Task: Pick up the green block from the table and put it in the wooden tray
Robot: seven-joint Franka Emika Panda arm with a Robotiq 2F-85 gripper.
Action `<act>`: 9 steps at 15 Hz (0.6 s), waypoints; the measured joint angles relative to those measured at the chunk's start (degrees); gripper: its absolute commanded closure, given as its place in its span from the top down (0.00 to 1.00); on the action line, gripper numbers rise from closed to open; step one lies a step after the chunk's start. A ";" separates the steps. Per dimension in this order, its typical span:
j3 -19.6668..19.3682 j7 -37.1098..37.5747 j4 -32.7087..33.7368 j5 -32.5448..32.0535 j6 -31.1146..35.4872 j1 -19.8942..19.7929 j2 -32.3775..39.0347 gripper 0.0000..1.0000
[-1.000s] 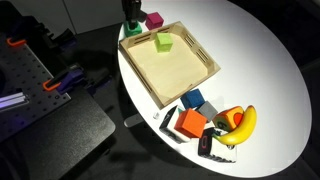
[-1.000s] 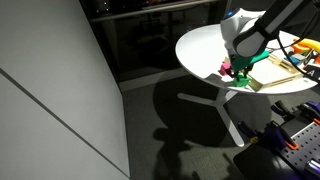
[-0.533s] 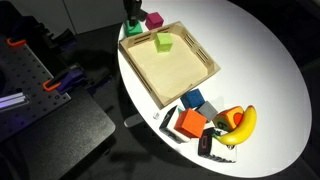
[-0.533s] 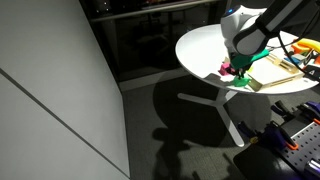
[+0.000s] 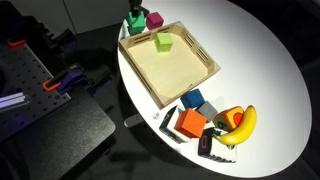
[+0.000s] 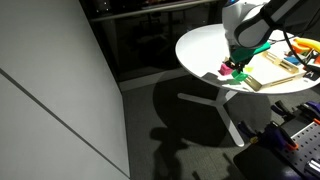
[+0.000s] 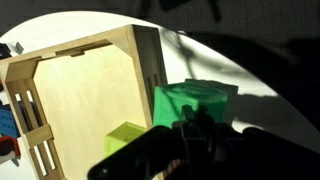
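Observation:
The green block [image 5: 135,22] is a small saturated green cube at the far end of the white round table, just outside the corner of the wooden tray [image 5: 175,70]. My gripper [image 5: 131,14] comes down from above and is shut on it, holding it slightly off the table. In the wrist view the green block [image 7: 195,100] sits between my dark fingers [image 7: 190,128], next to the tray's rim [image 7: 148,70]. It also shows in an exterior view [image 6: 241,72] under my gripper [image 6: 238,64].
A paler lime block [image 5: 163,41] lies inside the tray, also in the wrist view [image 7: 125,135]. A magenta cube [image 5: 155,19] stands beside the green block. A banana [image 5: 243,122], an orange block [image 5: 190,123] and a blue block [image 5: 193,99] crowd the near end. The table edge [image 5: 122,62] is close.
My gripper has risen a little with the green block in it; the block now sits higher, off the table. Nothing else has moved.

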 measured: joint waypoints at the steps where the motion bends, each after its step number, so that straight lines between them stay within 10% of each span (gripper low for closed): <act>1: 0.05 0.00 -0.08 0.00 -0.42 0.00 -0.74 0.05; 9: 0.36 1.87 -5.45 0.00 -1.93 -0.45 -9.26 0.05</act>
